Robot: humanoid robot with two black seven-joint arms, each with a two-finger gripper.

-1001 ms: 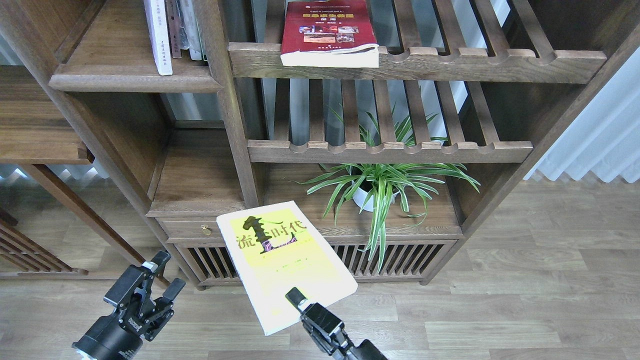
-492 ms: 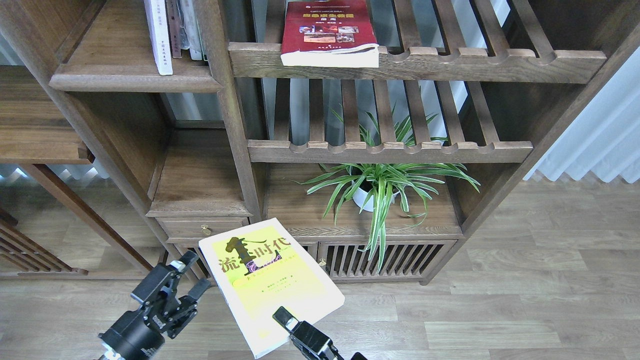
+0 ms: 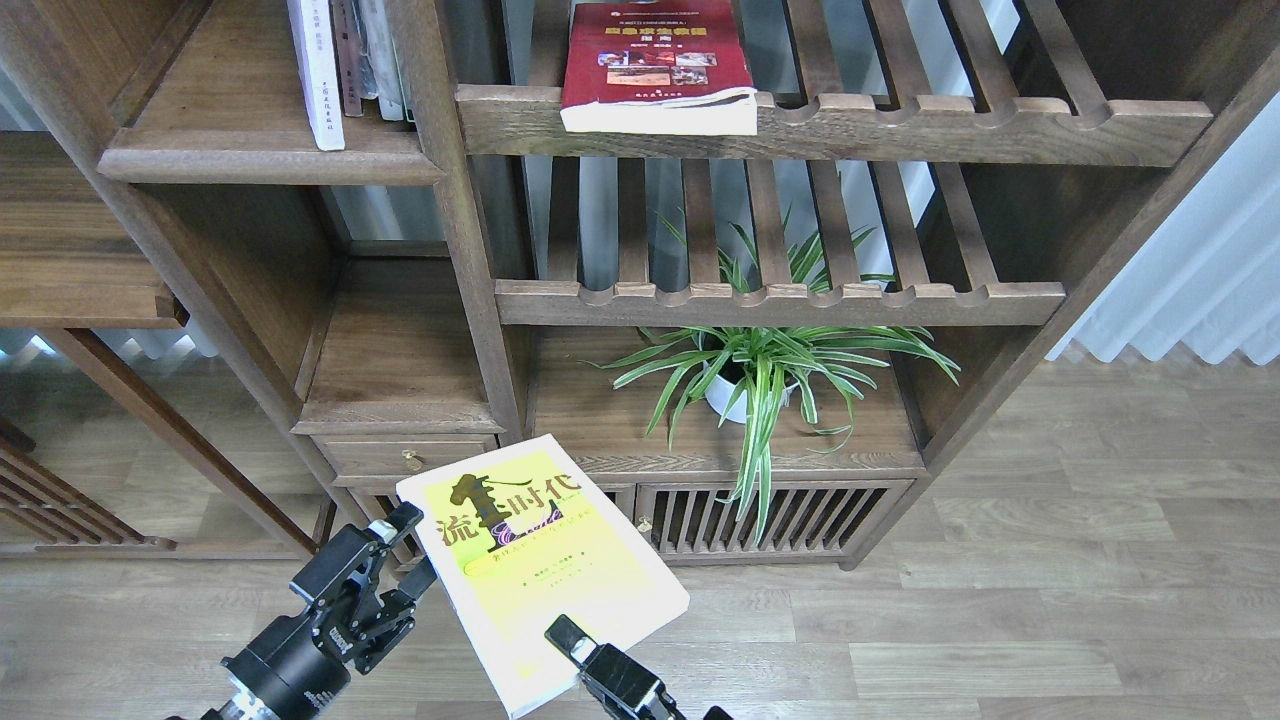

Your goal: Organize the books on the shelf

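Head view: the bookcase fills the far side, with the solid shelf at the upper left, where a white-spined book stands upright with a few others beside it. To the right run slatted racks; the dark red book lies flat on the upper rack, its near edge overhanging the front rail. A potted plant sits on the lower board beneath.

Near the bottom, the yellow-green book is held in the air, cover up, tilted, well below the shelf. The right gripper is clamped on its near edge, one finger lying on the cover. The left gripper sits just beside the book's left edge with its fingers spread, one on either side of that edge as far as I can tell, not yet closed.

This looks like a handover or a two-handed regrasp partway through shelving. Next, the left fingers likely need to close on the spine side so the book can be turned upright and raised to the shelf.
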